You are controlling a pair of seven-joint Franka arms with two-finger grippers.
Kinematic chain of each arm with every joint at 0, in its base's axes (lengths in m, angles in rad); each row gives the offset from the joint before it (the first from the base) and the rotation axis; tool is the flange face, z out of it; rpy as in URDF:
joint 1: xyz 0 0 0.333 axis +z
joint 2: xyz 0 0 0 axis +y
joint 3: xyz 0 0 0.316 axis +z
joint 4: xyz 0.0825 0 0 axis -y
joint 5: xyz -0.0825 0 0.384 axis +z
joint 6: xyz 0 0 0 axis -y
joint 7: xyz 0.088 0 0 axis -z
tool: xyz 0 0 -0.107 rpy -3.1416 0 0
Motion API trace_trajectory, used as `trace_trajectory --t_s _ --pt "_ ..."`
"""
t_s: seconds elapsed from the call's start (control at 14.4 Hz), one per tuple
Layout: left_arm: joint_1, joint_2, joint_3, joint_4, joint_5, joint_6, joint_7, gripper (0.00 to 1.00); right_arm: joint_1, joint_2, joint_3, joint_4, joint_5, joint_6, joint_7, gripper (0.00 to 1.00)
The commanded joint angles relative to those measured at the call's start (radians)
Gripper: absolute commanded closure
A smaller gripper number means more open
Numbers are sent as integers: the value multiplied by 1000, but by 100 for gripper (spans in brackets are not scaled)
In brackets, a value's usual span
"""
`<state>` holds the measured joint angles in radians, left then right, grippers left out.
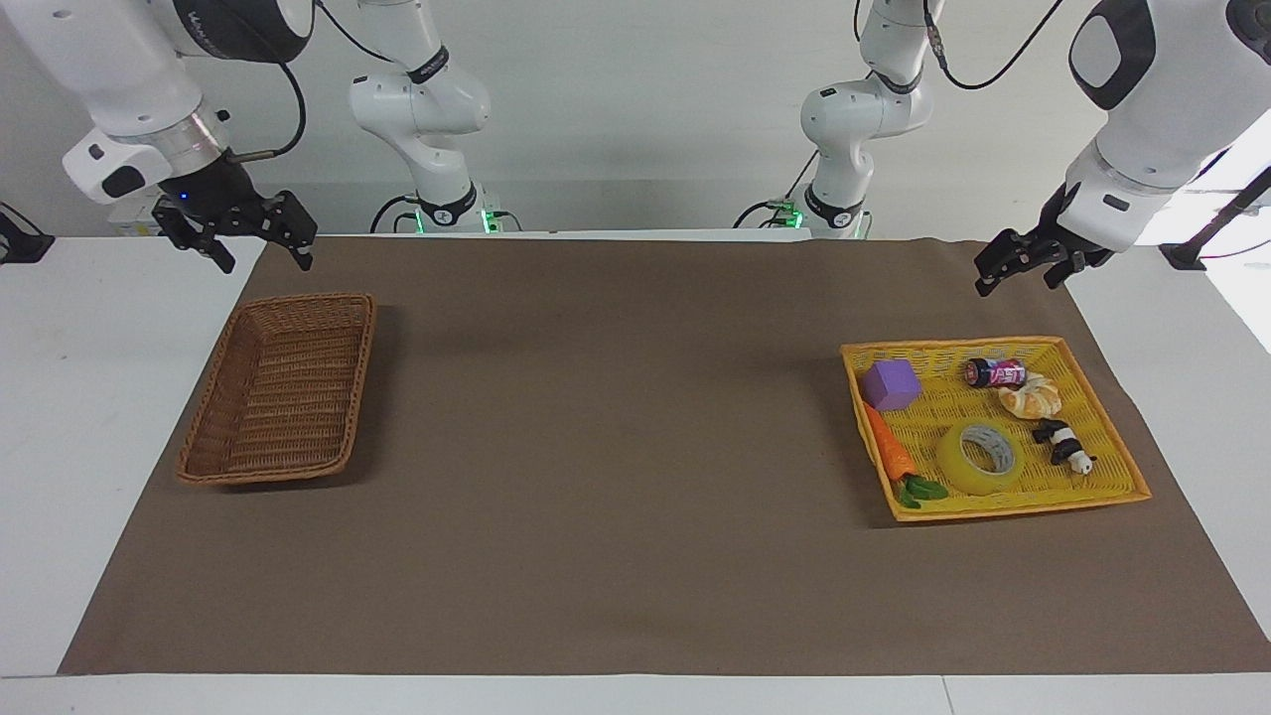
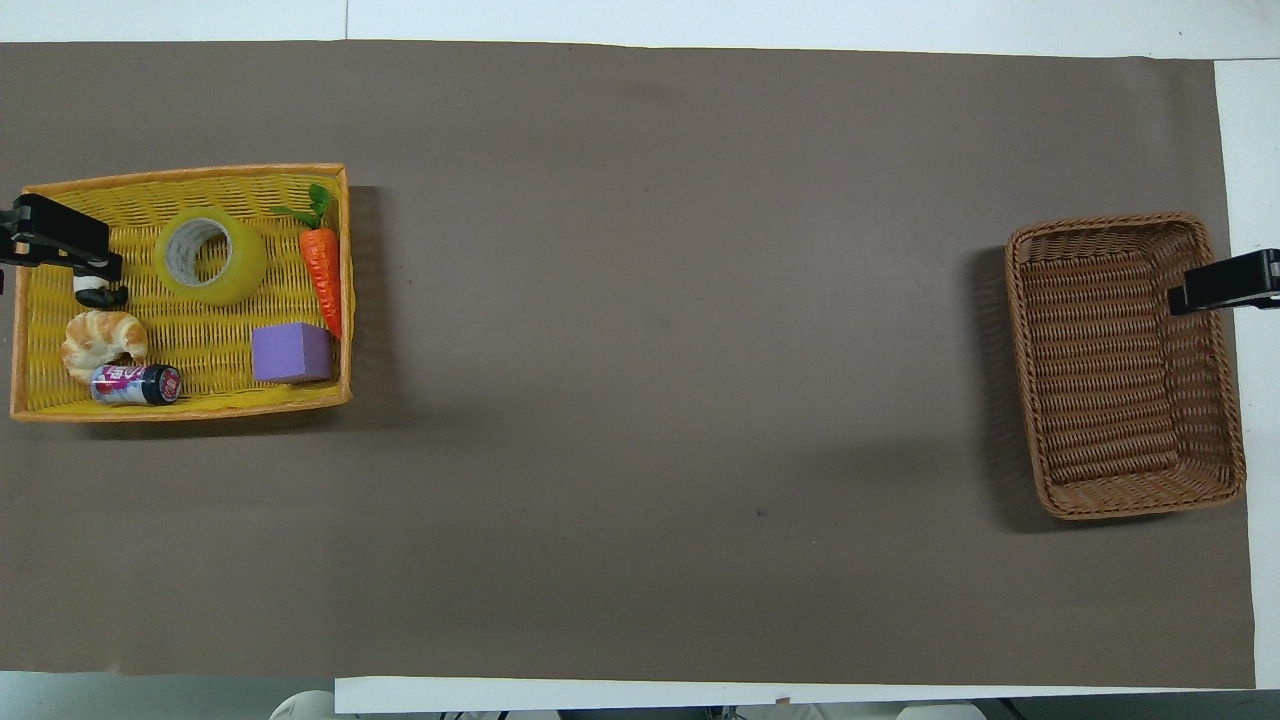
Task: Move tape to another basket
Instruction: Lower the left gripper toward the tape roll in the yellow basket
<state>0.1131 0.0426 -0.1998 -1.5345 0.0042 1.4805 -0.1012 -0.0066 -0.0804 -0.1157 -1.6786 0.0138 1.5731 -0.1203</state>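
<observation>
The tape point(image 1: 980, 457) is a yellow roll with a grey-white core. It lies flat in the shallow yellow tray point(image 1: 953, 345) at the left arm's end of the table, beside a toy carrot point(image 1: 887, 445). It also shows in the overhead view point(image 2: 210, 255). The dark brown wicker basket point(image 1: 298, 298) stands at the right arm's end, with nothing in it point(image 2: 1020, 350). My left gripper point(image 1: 1016, 285) hangs open and empty over the cloth's corner, at the yellow tray's outer edge in the overhead view point(image 2: 60, 240). My right gripper point(image 1: 266, 266) hangs open and empty above the brown basket's edge point(image 2: 1220, 283).
The yellow tray point(image 2: 180, 172) also holds a purple cube point(image 2: 291, 352), a croissant point(image 2: 100, 340), a small can point(image 2: 135, 384) and a black-and-white toy point(image 1: 1064, 445). A brown cloth point(image 1: 616, 447) covers the table between the two baskets.
</observation>
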Motion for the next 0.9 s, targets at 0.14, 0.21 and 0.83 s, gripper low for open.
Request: trace_trajectory --t_s 0.14,0.21,0.83 --pt "3 -36 10 -71 -4 20 -12 0 -4 -12 1 -13 14 -4 -7 0" --pt "10 -65 11 -140 2 93 -8 0 -4 -12 1 -13 14 -4 -7 0" --pt "177 121 10 -414 7 699 106 16 -4 -12 1 -13 14 -4 -7 0"
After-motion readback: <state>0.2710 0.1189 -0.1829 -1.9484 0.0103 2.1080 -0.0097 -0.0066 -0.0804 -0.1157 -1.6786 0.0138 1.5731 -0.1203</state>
